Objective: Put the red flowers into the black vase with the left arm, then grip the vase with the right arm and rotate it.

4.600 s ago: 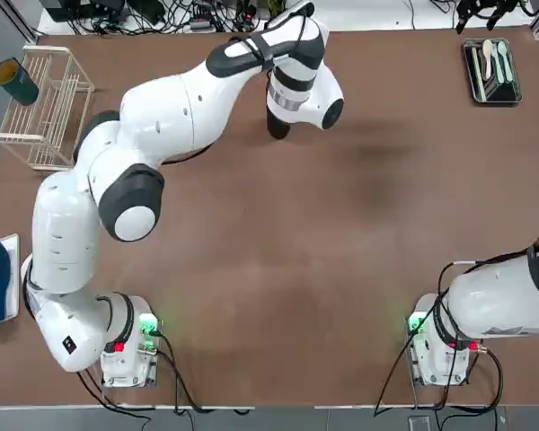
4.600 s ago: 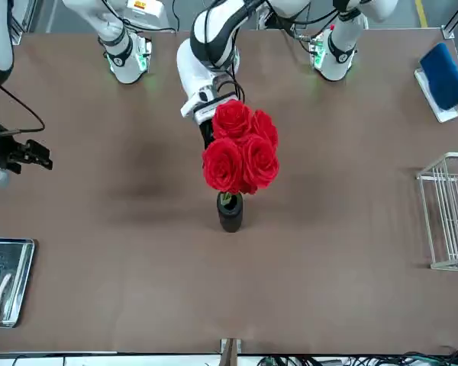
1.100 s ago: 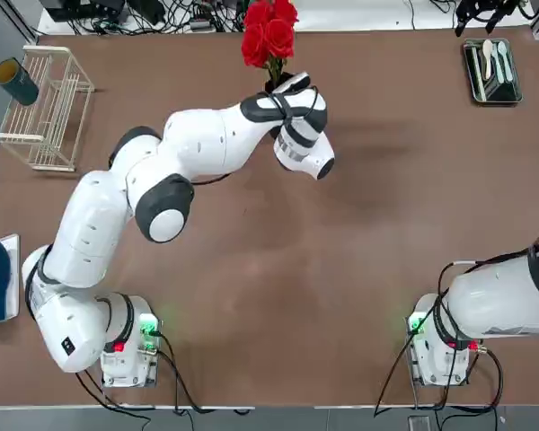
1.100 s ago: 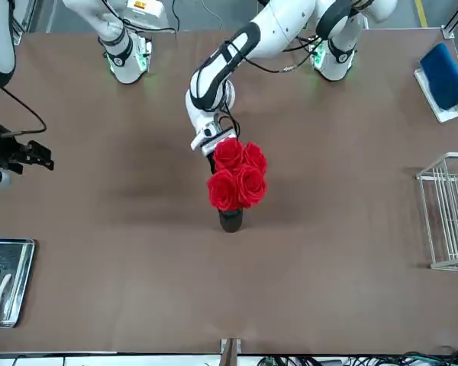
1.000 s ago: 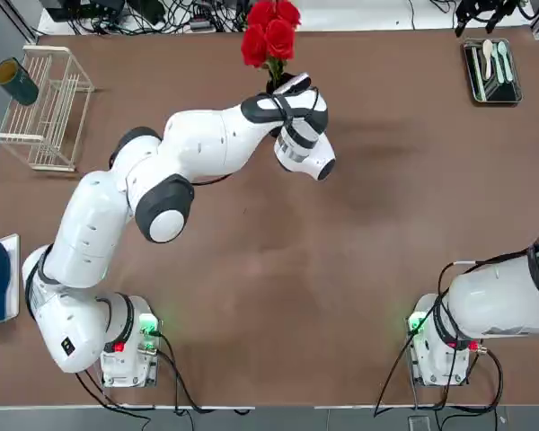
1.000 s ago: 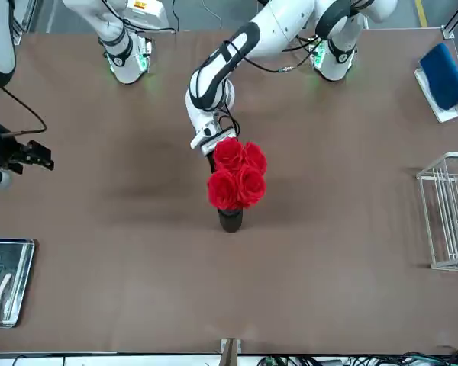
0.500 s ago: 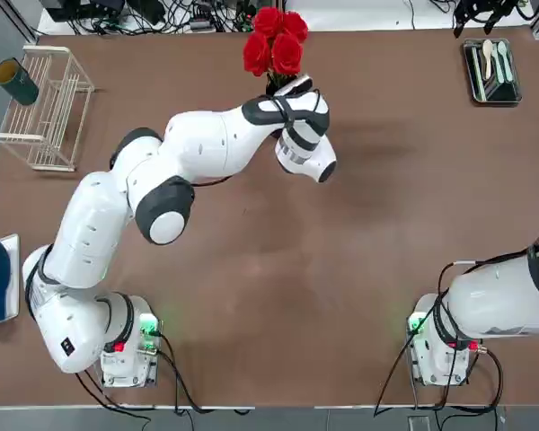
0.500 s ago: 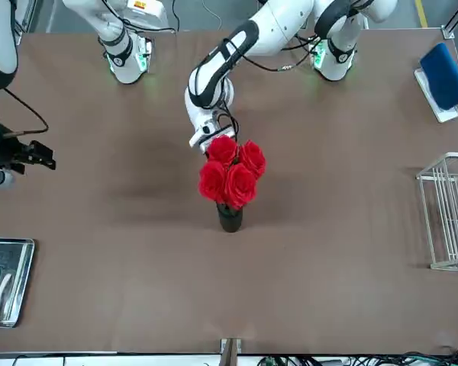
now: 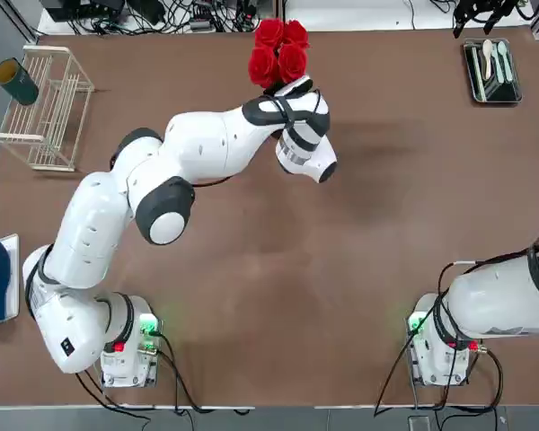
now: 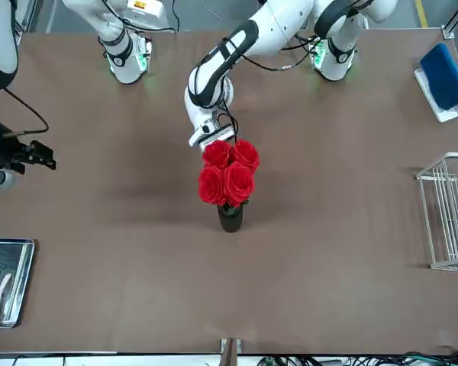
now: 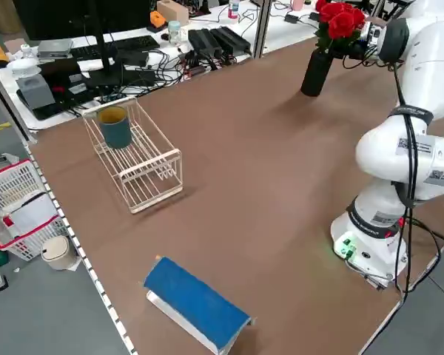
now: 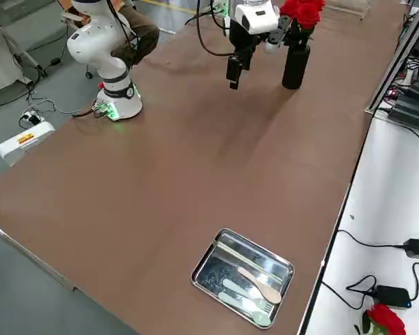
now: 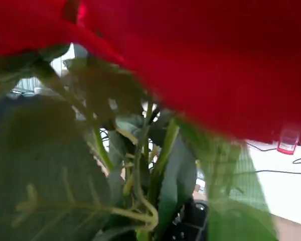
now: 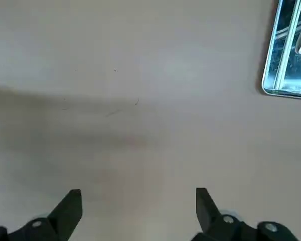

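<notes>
Overall, the red flowers [image 10: 229, 174] are at the black vase [image 12: 296, 66], their heads bunched directly above its mouth and green leaves showing at the rim. The lower stems are hidden. The vase stands upright on the brown table [image 9: 359, 269], near the edge across from the robot's bases.

The left gripper [image 12: 282, 31] is beside the flowers, just above the vase, at the end of the outstretched left arm [image 9: 207, 139]. Leaves and petals block its wrist view; I cannot tell whether it is open or shut, or whether it has hold of the stems.

The right gripper [image 14: 139, 190] is over the table on the robot's right side, well apart from the vase. Its two fingers are spread wide with nothing between them.

Also noted: a metal tray [image 12: 243, 279] holding pale utensils [image 12: 251, 293], on the right side of the table; a white wire rack [image 11: 144, 166] on the left side, with a dark teal cup [image 11: 115, 132] resting in it; and a blue panel [image 11: 196, 299] on a white base, nearer the left arm's base. A person [image 12: 141, 31] is partly visible beyond the table.
</notes>
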You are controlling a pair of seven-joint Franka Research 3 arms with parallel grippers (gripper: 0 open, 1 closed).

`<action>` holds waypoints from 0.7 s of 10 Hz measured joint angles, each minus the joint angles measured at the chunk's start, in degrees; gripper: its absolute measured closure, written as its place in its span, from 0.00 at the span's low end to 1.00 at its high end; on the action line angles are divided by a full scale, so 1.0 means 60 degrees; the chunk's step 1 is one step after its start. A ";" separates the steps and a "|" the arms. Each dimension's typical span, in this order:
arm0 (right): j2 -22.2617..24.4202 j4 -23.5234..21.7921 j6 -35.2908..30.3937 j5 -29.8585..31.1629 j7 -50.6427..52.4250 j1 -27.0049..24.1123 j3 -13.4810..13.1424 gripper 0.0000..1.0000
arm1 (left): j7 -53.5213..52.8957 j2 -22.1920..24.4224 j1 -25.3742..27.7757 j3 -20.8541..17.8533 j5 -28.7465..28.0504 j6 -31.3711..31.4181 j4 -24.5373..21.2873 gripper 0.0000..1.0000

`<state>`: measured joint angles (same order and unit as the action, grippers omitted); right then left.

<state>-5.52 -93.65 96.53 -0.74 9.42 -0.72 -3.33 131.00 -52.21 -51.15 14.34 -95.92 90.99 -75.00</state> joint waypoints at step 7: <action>0.0000 0.0000 -0.0003 0.0000 0.0000 0.0062 0.0001 0.00 | 0.0000 0.0000 -0.0172 0.0022 0.0071 -0.0463 0.0009 0.07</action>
<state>-5.52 -93.65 96.52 -0.74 9.42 -0.35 -3.32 131.00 -52.21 -52.18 14.48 -95.50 88.21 -74.94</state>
